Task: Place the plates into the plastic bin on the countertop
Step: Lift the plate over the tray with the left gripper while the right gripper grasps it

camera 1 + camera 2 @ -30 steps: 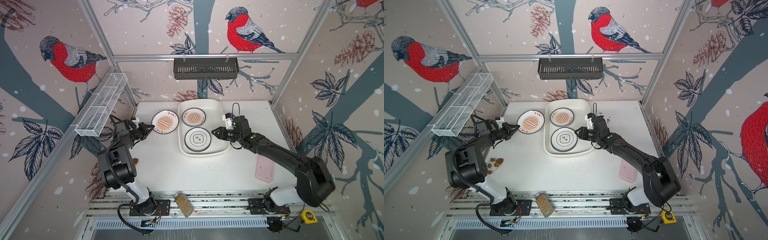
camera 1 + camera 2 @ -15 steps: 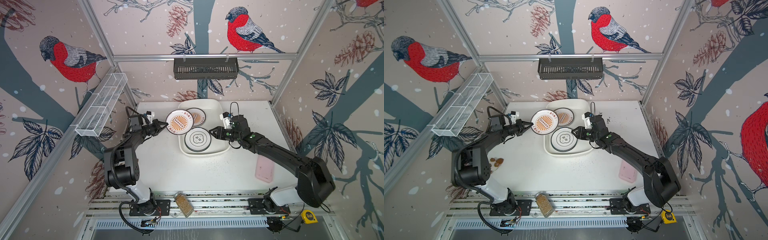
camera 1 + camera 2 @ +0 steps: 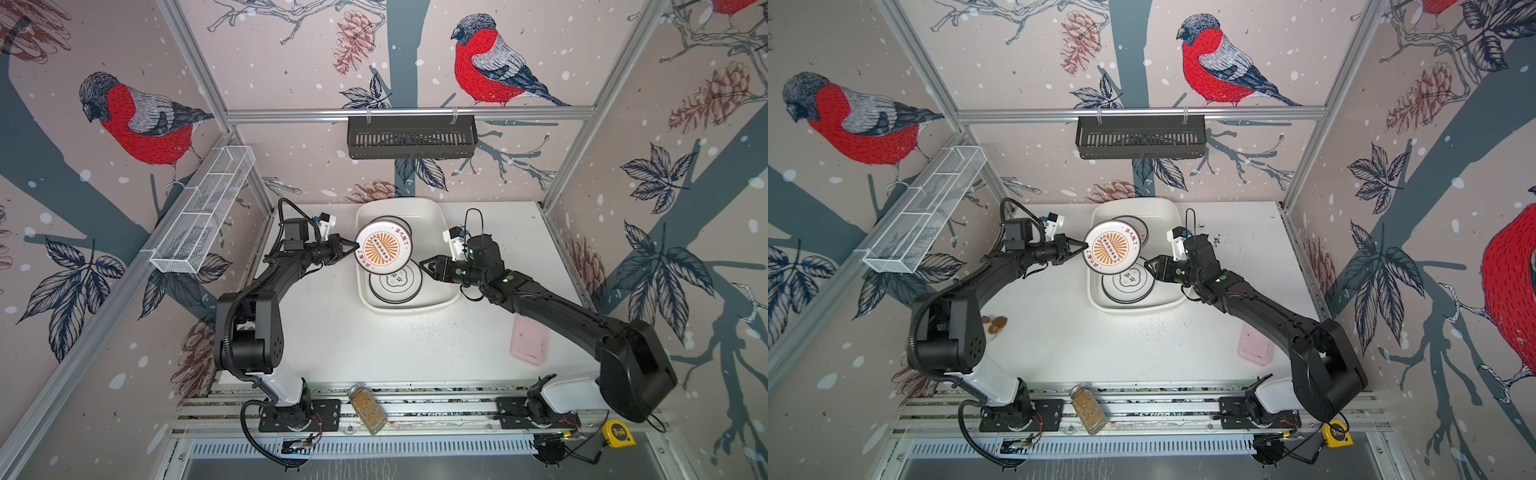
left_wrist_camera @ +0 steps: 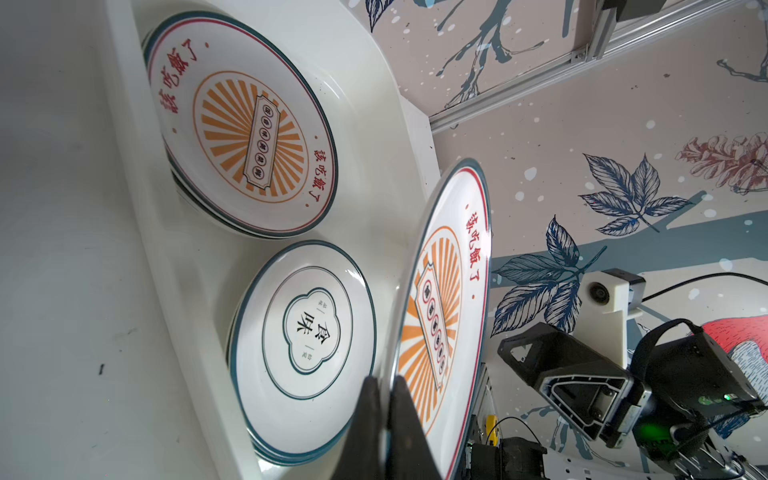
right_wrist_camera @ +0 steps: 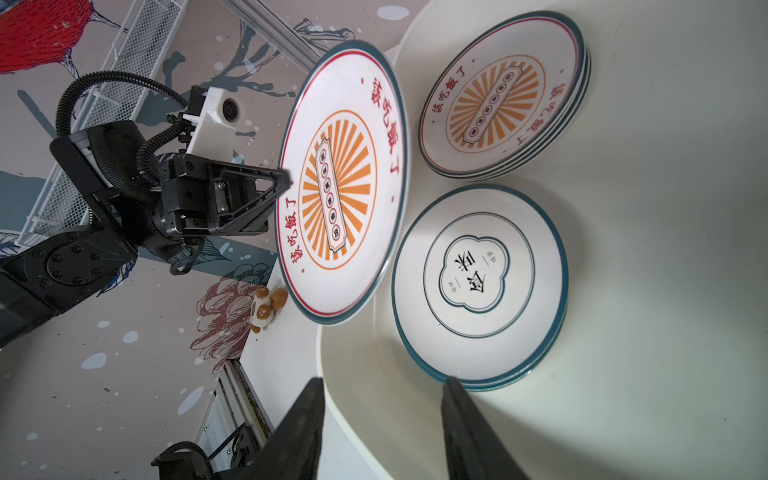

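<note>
right wrist view: left tool [image 5: 286, 179] grips tilted sunburst plate [image 5: 345, 183] by rim, facing parted right tool [image 5: 382, 419].

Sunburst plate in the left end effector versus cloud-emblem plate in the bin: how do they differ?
The sunburst plate is held tilted by the left end effector; the cloud-emblem plate lies flat on a stack in the plastic bin. Sunburst plate: orange rays; cloud-emblem plate: dark cloud outline. Both round, white, dark-rimmed.
</note>
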